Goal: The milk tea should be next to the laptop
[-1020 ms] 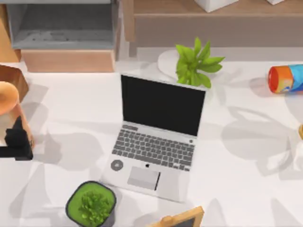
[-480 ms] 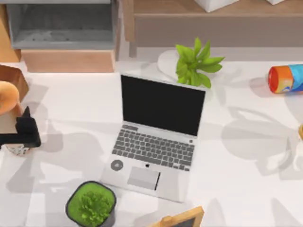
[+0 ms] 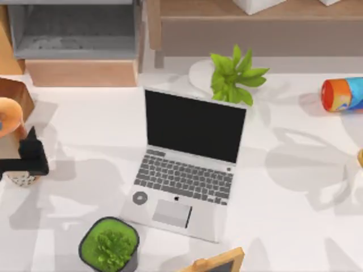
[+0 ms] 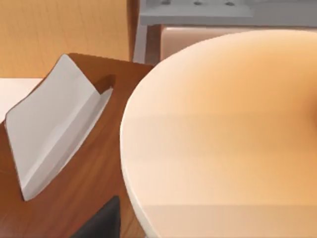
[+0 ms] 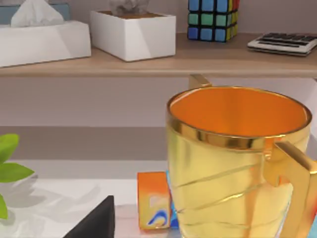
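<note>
The milk tea (image 3: 10,133) stands at the 9 o'clock edge of the desk (image 3: 295,226), its rounded tan-orange lid uppermost and its speckled base showing just below my left hand (image 3: 28,158). That hand sits against the cup's side nearest the laptop, dark against the beige cup; it looks closed onto the cup, but I cannot tell for certain whether it is clenched or loose. In my left wrist view the lid (image 4: 223,134) looms large and pale orange, with a brown wooden stand (image 4: 64,198) holding a white sheet just beside it. The laptop (image 3: 187,164) lies open at the middle of the desk, well apart from the cup toward 3 o'clock, black screen upright, grey keyboard and touchpad facing 6 o'clock, a round grey sticker beside the touchpad. A leafy green plant (image 3: 233,76) stands at 12 o'clock behind the screen, and a dark pot of green growth (image 3: 109,245) sits near the laptop at 7 o'clock. An orange-and-blue can (image 3: 342,94) lies on its side at 2 o'clock. My right wrist view looks at a golden cup (image 5: 237,163) with that can (image 5: 154,201) behind it.
</note>
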Robot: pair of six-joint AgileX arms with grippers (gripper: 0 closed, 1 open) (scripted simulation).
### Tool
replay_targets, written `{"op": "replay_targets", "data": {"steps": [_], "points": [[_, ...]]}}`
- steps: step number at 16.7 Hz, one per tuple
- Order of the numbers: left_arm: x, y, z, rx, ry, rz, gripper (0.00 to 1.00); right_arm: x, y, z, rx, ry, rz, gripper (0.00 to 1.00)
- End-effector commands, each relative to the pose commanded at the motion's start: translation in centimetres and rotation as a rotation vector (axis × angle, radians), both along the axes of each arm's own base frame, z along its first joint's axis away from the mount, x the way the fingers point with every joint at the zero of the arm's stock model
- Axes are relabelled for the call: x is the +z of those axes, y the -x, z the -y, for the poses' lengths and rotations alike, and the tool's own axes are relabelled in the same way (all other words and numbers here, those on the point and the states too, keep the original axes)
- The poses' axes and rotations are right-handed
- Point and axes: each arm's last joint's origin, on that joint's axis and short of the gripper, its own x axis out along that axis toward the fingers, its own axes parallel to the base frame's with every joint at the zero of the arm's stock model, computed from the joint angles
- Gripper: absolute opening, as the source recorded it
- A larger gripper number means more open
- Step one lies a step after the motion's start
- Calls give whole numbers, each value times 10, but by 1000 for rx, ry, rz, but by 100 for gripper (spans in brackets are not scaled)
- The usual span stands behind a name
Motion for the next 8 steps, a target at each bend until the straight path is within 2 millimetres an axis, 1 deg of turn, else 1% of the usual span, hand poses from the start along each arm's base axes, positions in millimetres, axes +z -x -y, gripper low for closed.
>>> {"op": "replay_targets", "data": {"steps": [8], "points": [[0,0,0,0,0,0,25,0,0,0,0,0,0,100]]}}
